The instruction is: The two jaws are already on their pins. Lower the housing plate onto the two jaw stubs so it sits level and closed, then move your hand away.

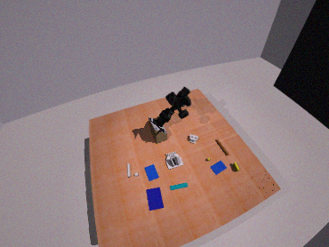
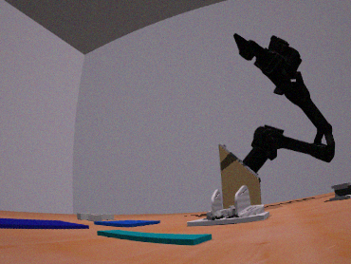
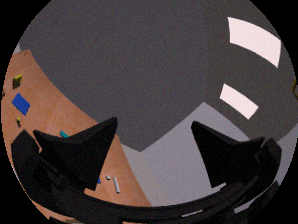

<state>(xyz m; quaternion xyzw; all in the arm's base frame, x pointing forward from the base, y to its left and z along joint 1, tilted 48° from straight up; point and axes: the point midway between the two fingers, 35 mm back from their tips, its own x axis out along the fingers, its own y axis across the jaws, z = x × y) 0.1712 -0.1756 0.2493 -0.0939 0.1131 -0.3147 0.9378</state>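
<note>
A white base lies flat on the table, with two upright white jaws on it; one jaw stands right of the other jaw. No plate shows lying level across their tops. A small white part with dark openings lies apart, behind and to the right of the base; I cannot tell whether it is the housing plate. My gripper is open and empty, its black fingers wide apart. In the exterior view it is high above the table, tilted upward, well clear of the base and jaws.
A tan block stands behind the base, under the arm. Blue pads, a dark blue pad and a teal bar lie around. A white rod, a brown rod and a yellow block lie farther out.
</note>
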